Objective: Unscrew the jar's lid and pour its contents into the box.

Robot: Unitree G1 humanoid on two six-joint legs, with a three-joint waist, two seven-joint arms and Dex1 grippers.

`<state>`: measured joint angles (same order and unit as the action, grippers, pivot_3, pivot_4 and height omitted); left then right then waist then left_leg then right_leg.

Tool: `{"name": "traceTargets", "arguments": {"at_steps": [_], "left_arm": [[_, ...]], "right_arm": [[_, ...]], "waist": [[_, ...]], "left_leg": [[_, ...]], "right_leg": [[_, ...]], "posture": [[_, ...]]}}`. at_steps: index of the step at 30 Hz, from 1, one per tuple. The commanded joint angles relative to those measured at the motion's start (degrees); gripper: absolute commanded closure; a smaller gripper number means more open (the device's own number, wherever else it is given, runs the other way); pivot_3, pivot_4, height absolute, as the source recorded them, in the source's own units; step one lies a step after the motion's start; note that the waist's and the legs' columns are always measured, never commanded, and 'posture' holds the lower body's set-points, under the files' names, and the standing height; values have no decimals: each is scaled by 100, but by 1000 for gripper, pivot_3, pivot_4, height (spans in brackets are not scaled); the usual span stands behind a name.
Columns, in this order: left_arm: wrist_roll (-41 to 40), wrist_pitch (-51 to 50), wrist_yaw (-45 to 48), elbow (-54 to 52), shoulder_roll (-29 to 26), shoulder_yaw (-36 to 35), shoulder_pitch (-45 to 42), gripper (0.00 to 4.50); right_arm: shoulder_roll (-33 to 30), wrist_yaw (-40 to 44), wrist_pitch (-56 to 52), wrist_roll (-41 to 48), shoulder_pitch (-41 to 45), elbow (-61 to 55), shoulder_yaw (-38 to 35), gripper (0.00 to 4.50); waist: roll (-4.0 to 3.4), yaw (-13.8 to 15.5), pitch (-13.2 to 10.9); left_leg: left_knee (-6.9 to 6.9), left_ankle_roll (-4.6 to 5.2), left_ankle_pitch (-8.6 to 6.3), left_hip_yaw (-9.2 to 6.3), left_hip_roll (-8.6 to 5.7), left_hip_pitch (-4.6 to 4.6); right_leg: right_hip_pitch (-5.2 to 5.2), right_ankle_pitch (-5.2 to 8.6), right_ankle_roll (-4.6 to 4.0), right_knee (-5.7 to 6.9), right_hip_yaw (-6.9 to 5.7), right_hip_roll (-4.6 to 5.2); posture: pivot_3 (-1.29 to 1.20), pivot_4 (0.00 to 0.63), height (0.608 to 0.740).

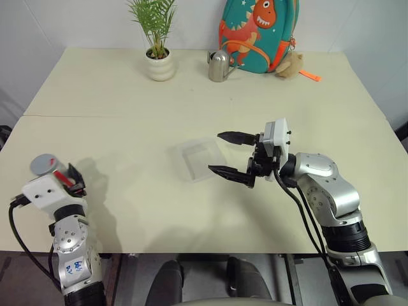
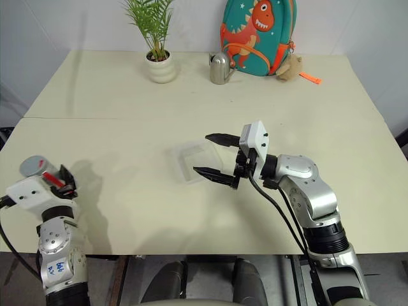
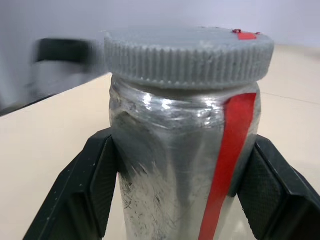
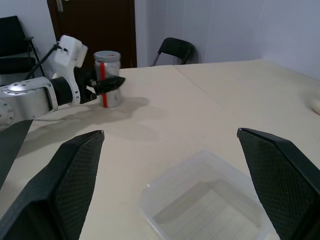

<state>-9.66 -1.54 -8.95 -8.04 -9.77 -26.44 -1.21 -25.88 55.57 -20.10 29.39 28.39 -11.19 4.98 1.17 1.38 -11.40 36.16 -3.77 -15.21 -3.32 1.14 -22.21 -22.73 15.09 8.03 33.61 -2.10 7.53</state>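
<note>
Left gripper (image 4: 107, 85): you have it near the table's left front corner, about 8 o'clock from the box, its two black fingers (image 3: 97, 180) pressed against opposite sides of the jar and clamped on it.
Jar (image 3: 180, 170): you hold it upright at the left edge of the table; it is a shiny silver cylinder with a dented, scratched wall and a red strip running down its side.
Lid (image 3: 187, 52): the grey ribbed cap sits on top of the jar, level, with a small red mark at its edge; you see its round top in the left eye view (image 1: 43, 164) just above the wrist housing.
Contents: you cannot see them, since the jar is capped and its wall is metal.
Box (image 1: 197, 159): the clear shallow tray lies flat near the middle of the table, at about 3 o'clock from the jar and well apart from it; you see nothing inside it.
Right gripper (image 1: 231, 155): you have it hanging just beside the box at its 3 o'clock edge, pointing across toward the jar, fingers spread wide with nothing between them; in the right wrist view the tray lies below the gap between the two fingers.
Table (image 1: 127, 115): pale cream, two tops butted together along a seam.
Far edge, 12 o'clock: a potted plant (image 1: 156, 44), a small steel watering can (image 1: 218, 66), a dinosaur backpack (image 1: 258, 32) and a small plush toy (image 1: 290, 64) stand in a row.
</note>
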Motion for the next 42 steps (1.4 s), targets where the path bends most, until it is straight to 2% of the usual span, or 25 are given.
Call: {"name": "traceTargets", "arguments": {"at_steps": [1, 7, 9, 12, 17, 22, 27, 42], "left_arm": [[-428, 241, 969, 178, -310, 129, -13, 1566], [-690, 307, 1788, 592, -782, 112, -13, 1566], [-670, 345, 1828, 631, -801, 127, -26, 836], [-609, 374, 1770, 598, -743, 160, -17, 16], [-197, 460, 1222, 159, -454, 223, 178, 16], [390, 314, 346, -545, 82, 309, 443, 16], [767, 85, -264, -780, 426, 340, 402, 16], [1070, 151, -785, -159, 496, 520, -326, 16]], "right_arm": [[62, -77, 80, 31, 6, -245, -62, 0], [91, -156, 86, 21, -29, -300, -67, 0], [89, -183, 90, 21, -46, -313, -75, 0], [87, -212, 87, 26, -68, -340, -79, 0], [63, -236, 80, 41, -104, -376, -104, 0], [55, -249, 29, 66, -162, -437, -102, 0], [72, -230, -27, 99, -131, -453, -63, 0], [69, -152, -70, 73, 3, -381, -58, 0]], "waist": [[0, -9, 0], [-2, -16, 0], [-2, -16, 0], [-1, -10, 0], [-1, -16, 0], [-1, -11, 0], [-1, -5, 0], [-1, -9, 0]], "left_leg": [[-1, 0, 0, 0, 0, 0], [-9, 0, 0, 2, 3, 1], [-9, 0, -1, 4, 3, 1], [-9, 0, -1, 3, 4, 1], [-9, -1, -1, 4, 4, 0], [-9, -3, -3, 5, 5, 0], [-7, -4, -2, 5, 5, 1], [-8, -2, -3, 5, 5, -1]], "right_leg": [[0, 0, 0, 0, 0, 0], [-4, 2, -2, -2, 0, -1], [-4, 1, -2, -2, 0, -1], [-4, 1, -2, -1, 0, -1], [-4, 0, 0, -2, 0, -1], [-4, 0, 0, -4, 0, -1], [-4, 0, 1, -3, 0, -2], [-4, -1, 1, -7, 0, -3]], "posture": [[0, 150, 740], [0, 150, 740], [0, 150, 740], [0, 150, 740], [0, 150, 740], [0, 150, 740], [0, 150, 740], [0, 150, 740]]}}
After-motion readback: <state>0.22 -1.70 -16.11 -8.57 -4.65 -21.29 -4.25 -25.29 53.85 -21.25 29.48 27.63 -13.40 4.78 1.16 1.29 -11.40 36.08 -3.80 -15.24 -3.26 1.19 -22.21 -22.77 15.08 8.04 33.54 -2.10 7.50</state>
